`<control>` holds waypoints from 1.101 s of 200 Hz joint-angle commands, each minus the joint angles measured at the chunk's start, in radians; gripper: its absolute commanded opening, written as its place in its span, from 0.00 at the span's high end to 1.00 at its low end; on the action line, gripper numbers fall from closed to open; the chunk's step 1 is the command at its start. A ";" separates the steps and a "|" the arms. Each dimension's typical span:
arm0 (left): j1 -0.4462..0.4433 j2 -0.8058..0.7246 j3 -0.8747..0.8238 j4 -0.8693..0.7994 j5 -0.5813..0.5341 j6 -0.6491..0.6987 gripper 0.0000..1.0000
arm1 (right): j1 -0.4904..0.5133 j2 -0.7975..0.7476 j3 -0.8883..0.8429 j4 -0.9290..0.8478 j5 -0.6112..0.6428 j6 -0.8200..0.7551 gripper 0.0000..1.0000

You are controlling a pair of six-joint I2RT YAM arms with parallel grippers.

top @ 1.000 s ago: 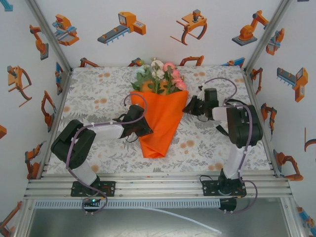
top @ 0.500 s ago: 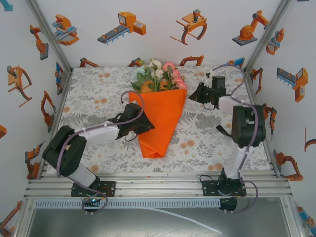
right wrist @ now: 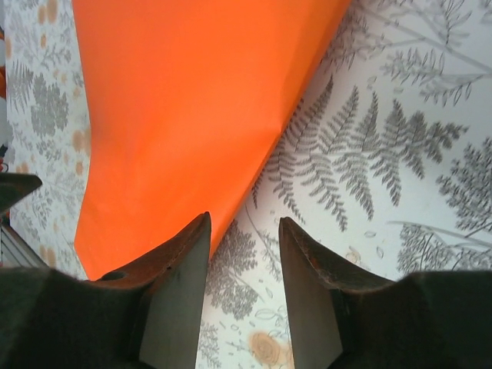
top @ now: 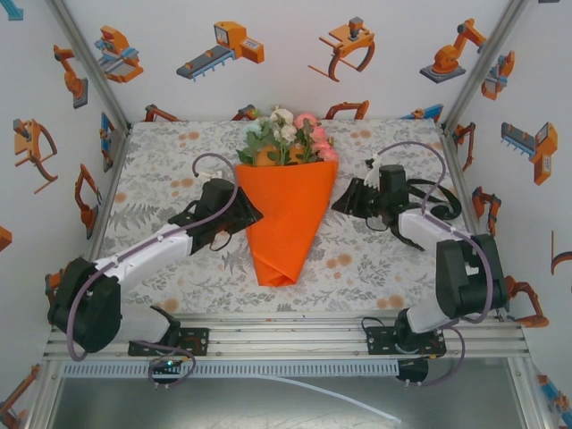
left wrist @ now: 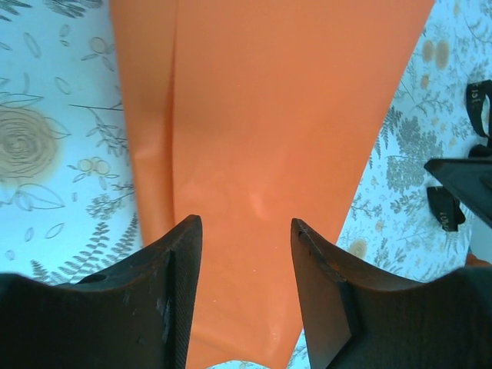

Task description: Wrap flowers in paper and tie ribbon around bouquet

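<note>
The bouquet (top: 288, 219) lies in the middle of the table, an orange paper (left wrist: 269, 115) cone with its point toward me. The flowers (top: 288, 136), pink, white and green, stick out of its wide far end. My left gripper (top: 251, 215) is at the cone's left edge, open; its jaws (left wrist: 246, 231) stand apart over the paper and grip nothing. My right gripper (top: 340, 204) is just off the cone's right edge, also open (right wrist: 244, 224). Between its fingers is bare tablecloth, and the paper's edge (right wrist: 192, 100) runs beside its left finger. The black ribbon lies on the table by my right gripper.
The floral tablecloth (top: 170, 179) covers the table between white walls printed with orange robots. An aluminium rail (top: 286, 338) runs along the near edge by the arm bases. In the left wrist view the right gripper's dark body (left wrist: 465, 181) shows across the cone.
Both grippers have opened. The left arm has stretched out and its gripper has risen and moved a little forward and left to the cone's edge. The right gripper has risen a little beside the cone.
</note>
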 commanded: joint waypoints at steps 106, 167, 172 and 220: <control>-0.006 -0.192 -0.082 0.304 0.422 0.334 0.36 | -0.279 -0.220 0.057 -0.406 0.497 -0.153 0.34; -0.088 -0.134 -0.102 0.388 0.520 0.364 0.26 | -0.334 -0.018 0.146 -0.537 0.453 -0.149 0.33; -0.088 -0.131 -0.103 0.387 0.519 0.365 0.26 | -0.334 -0.006 0.144 -0.536 0.433 -0.145 0.34; -0.088 -0.136 -0.092 0.330 0.465 0.391 0.24 | -0.325 0.080 0.147 -0.540 0.270 -0.105 0.62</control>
